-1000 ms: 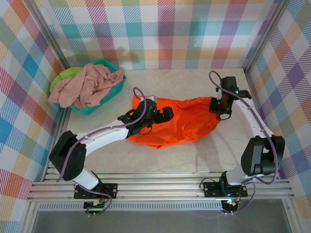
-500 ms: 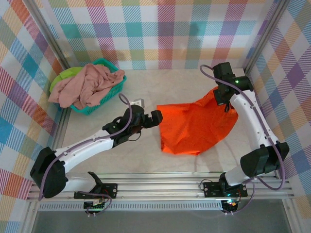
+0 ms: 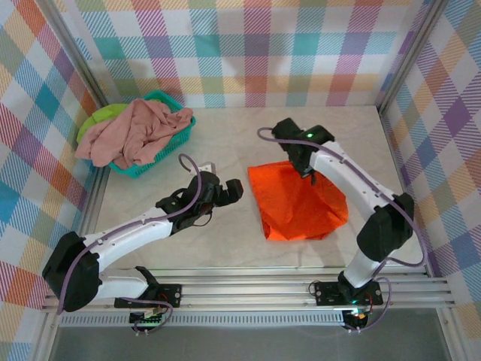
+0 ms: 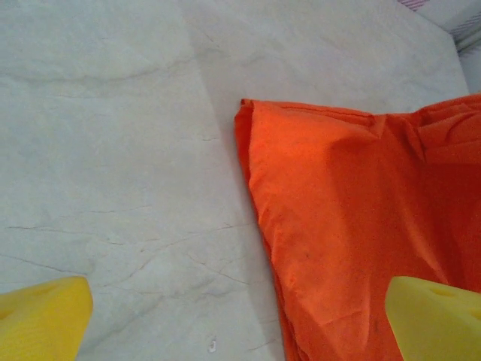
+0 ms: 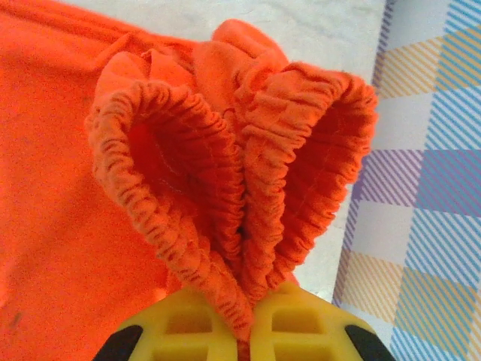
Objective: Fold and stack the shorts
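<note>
The bright orange shorts [image 3: 301, 207] lie folded over on the marble table, right of centre. My right gripper [image 3: 306, 169] is above their far edge, shut on the bunched elastic waistband [image 5: 225, 165], which sticks up between the yellow fingers [image 5: 323, 320]. My left gripper [image 3: 225, 192] is open just left of the shorts, over bare table. Its yellow fingertips [image 4: 41, 320] frame the shorts' left edge [image 4: 259, 195] with nothing between them. The dusty pink shorts [image 3: 135, 131] and the lime green shorts [image 3: 101, 116] are heaped in the basket.
The teal mesh basket [image 3: 169, 147] stands at the back left against the checked wall. Checked walls close the table at the back and both sides [image 5: 421, 188]. Bare marble [image 4: 113, 150] runs between the basket and the orange shorts.
My right gripper has carried the waistband from the far right toward the centre, folding the orange shorts over into a narrower shape. My left gripper has drawn back left, off the cloth.
</note>
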